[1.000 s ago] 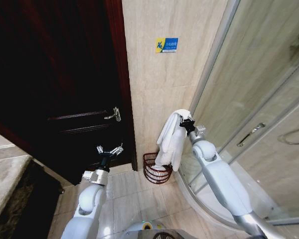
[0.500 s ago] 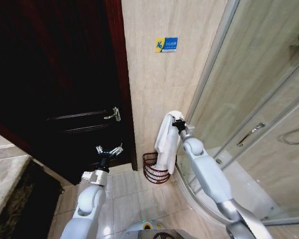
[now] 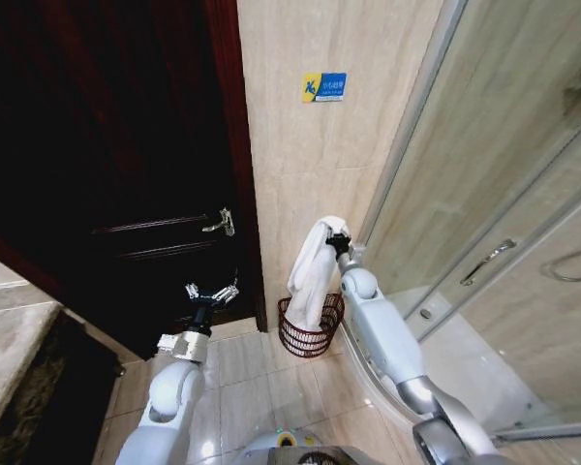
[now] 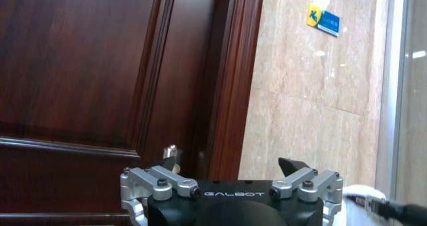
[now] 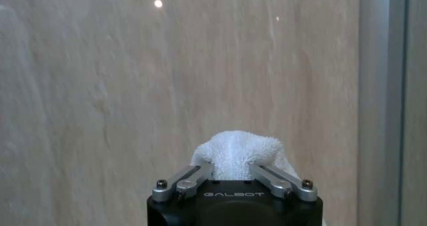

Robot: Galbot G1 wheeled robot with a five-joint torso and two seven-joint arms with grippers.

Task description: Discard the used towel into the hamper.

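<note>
A white towel (image 3: 310, 276) is pinched at its top by the right claw (image 3: 335, 239). The claw is clenched on the towel, and a bunched lump of it (image 5: 235, 151) is seen between the two fingers (image 5: 189, 178) in the right wrist view. The rest of the towel is hung straight down below the claw.

The hamper (image 3: 308, 329) is set on the floor (image 3: 261, 378), right under the right claw. It is round, dark red-brown, and can be seen through at its ribbed sides. The low end of the towel is dipped inside its open top, while the upper part is held above the rim. Nothing else can be made out inside the hamper.

A tan wall (image 3: 310, 165) is found just behind the claw and the hamper. A small blue sign (image 3: 324, 87) is stuck on the wall, well above the claw. A glass shower door (image 3: 484, 194) is placed just beside the claw, on its right.

The left claw (image 3: 211, 294) is held up well apart from the hamper, near a dark wooden door (image 3: 107, 174). Its fingers (image 4: 293, 167) are spread wide, and nothing is held between them.
</note>
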